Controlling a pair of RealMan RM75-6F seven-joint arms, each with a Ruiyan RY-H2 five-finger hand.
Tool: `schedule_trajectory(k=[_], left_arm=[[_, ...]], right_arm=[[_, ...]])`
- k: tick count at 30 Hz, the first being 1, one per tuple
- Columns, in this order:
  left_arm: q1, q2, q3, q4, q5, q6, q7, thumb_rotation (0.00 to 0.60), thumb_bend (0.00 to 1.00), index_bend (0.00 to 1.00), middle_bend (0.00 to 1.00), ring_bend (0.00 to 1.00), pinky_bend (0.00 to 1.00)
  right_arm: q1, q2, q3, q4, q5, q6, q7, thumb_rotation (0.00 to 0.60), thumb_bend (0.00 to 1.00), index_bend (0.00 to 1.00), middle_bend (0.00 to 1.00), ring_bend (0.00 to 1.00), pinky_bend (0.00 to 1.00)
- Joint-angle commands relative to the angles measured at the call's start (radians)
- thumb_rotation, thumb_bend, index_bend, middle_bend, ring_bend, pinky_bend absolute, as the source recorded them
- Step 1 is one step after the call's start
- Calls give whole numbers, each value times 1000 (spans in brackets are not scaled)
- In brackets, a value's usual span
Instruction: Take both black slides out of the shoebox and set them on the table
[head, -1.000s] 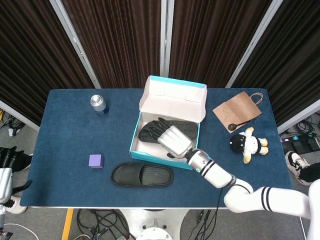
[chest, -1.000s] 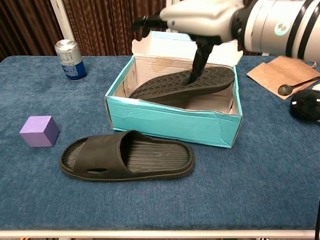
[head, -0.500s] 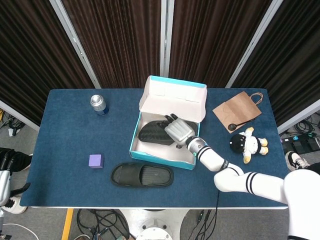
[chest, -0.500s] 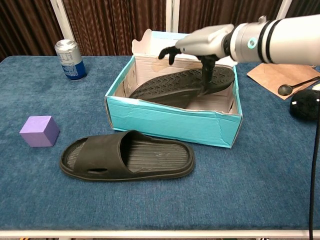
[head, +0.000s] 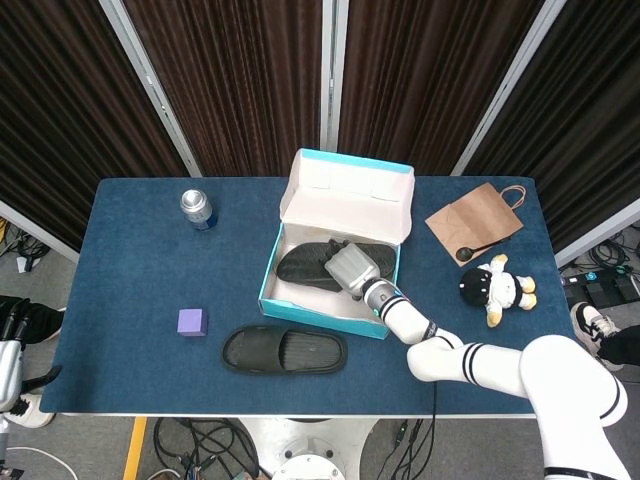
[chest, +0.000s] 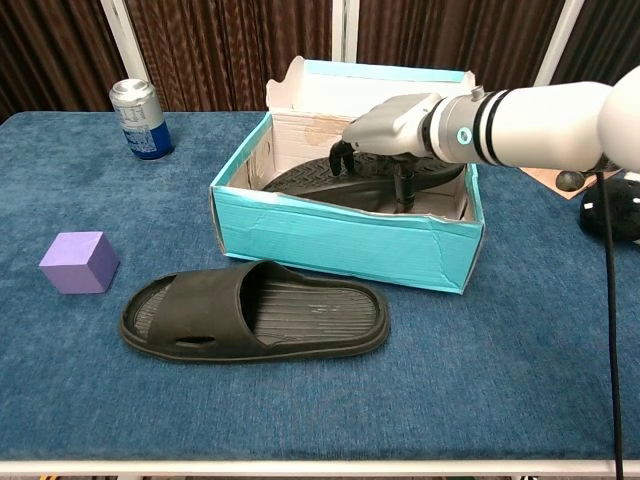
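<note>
One black slide (head: 284, 350) (chest: 255, 312) lies on the blue table in front of the turquoise shoebox (head: 268, 290) (chest: 340, 245). The other black slide (head: 305, 265) (chest: 300, 180) lies sole-up inside the box. My right hand (head: 350, 268) (chest: 395, 125) is down in the box on that slide, fingers curled over its far side and thumb against its near edge. My left hand (head: 12, 318) hangs off the table's left edge, only partly seen.
A soda can (head: 197, 208) (chest: 138, 118) stands at the back left. Near the front left sits a purple cube (head: 192, 322) (chest: 78, 262). A brown paper bag (head: 475, 220), a black spoon (head: 470, 252) and a plush toy (head: 495, 285) lie to the box's right. The box lid stands upright behind.
My right hand has dropped from above the box down onto the slide and its fingers have curled around it. The slide now sits lower and flatter in the box.
</note>
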Motion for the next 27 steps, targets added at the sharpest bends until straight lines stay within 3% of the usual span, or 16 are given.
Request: schedule_trajectory(k=[1,10,18,27], left_arm=[[2,0,1,1,-6,-4,0,600,0,174,74,3,22],[-1,-3,-2,4,-4,-7,-5,600,0,174,74,3,22],[0,-7,-2,9,-3,-8,-12,600,0,174,74,3,22],[1,-6,0,11,5,-5,-25,600,0,174,74,3,22]], right_arm=[[11,-23,-10,29,18,2,-14,600,10,265,248,86,268],[25,-77,-25,98,6,0,-25,600,47,265,248,92,272],[-3,-83,-7,111,-106,47,40,600,615,367,302,221,424],[-34,-89,19,120,-261,102,147,600,658,539,392,303,477]])
